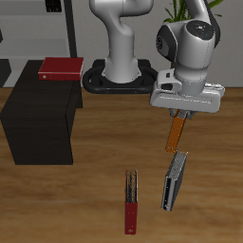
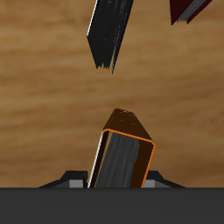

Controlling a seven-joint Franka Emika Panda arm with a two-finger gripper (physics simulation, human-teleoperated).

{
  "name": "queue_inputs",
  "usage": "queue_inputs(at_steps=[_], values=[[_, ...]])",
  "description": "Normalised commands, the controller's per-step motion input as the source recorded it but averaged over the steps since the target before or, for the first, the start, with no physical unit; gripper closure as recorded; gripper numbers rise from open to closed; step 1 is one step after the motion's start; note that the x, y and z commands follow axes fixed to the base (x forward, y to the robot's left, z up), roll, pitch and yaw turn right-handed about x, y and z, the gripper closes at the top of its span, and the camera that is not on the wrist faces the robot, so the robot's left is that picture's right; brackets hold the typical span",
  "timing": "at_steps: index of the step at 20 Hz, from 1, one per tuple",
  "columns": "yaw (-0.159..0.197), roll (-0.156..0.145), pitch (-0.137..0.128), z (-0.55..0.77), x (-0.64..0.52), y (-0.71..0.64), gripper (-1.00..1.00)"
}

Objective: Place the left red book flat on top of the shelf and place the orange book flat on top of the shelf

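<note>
hand (image 1: pixel 177 116) gripped the orange book (image 1: pixel 175 134) | you could bump the shelf (image 1: pixel 43 125) and drop it

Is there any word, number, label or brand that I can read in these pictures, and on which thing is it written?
None: no text shows in either view.
The orange book, held in the gripper: plain cover.
The red book on the shelf: plain.
The red book and the grey book standing on the table: no lettering visible.

The fingers' tips show on either side of the orange book (image 2: pixel 122 157) between them; beyond it, the picture's edge cuts the grey book (image 2: pixel 109 31) and a red book (image 2: pixel 191 9).
</note>
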Motion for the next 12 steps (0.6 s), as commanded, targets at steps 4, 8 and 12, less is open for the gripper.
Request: queue_inputs(at_steps=[4, 8, 12], values=[[0.075, -0.118, -0.082, 0.7, -0.36, -0.41, 1.0], [0.148, -0.19, 0.003, 0.63, -0.28, -0.55, 1.0], [0.102, -0.149, -0.008, 0.58, -0.21, -0.47, 1.0]])
